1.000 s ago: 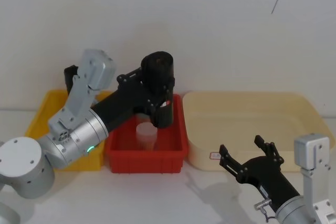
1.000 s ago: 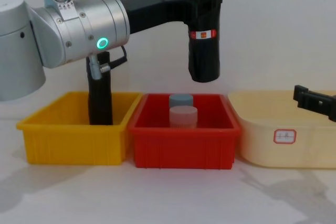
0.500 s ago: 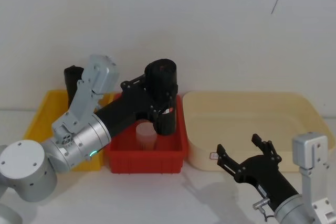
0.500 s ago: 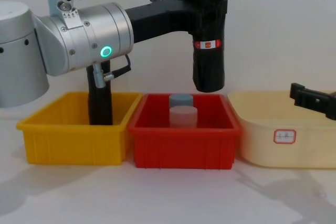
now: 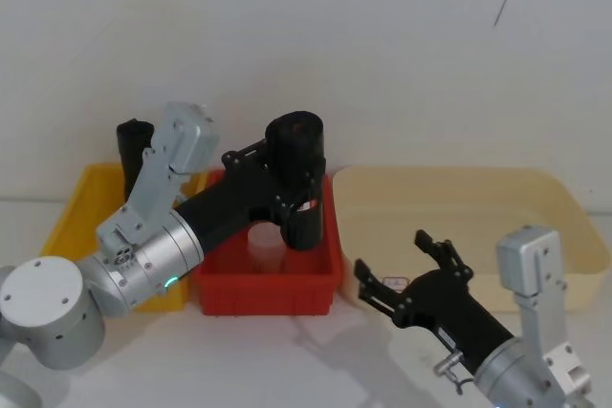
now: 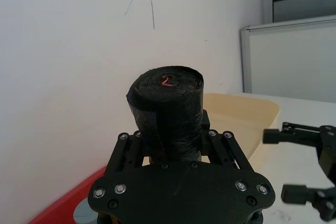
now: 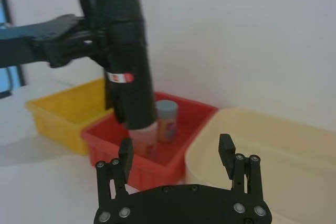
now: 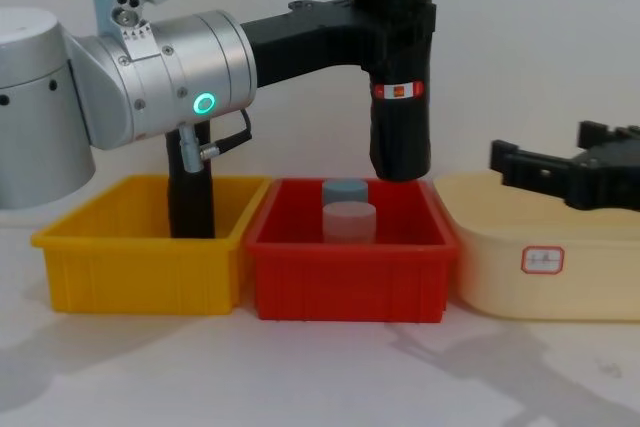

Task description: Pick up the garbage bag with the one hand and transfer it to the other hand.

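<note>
On the white worktop [image 8: 320, 377], a yellow bin [image 8: 140, 272] sits at 9 o'clock of a red bin [image 8: 350, 282], with a plain black roll [image 8: 190, 209] standing upright in it. The left arm, its green ring light [image 8: 204, 103] glowing, reaches over toward 3 o'clock. The left pincer [image 8: 398, 42] is clamped around the upper part of the garbage bag [image 8: 400, 127]. The bag hangs upright above the red bin's far right part, clear of it, its red-and-white label band [image 8: 398, 91] just under the fingers. Two small capped jars [image 8: 349, 217] stand in the red bin. A cream tray [image 8: 500, 287] lies at 3 o'clock of it. The right pincer [image 5: 392, 260] hovers by that tray's near left corner, at 4 o'clock of the bag, spread wide and holding nothing.
</note>
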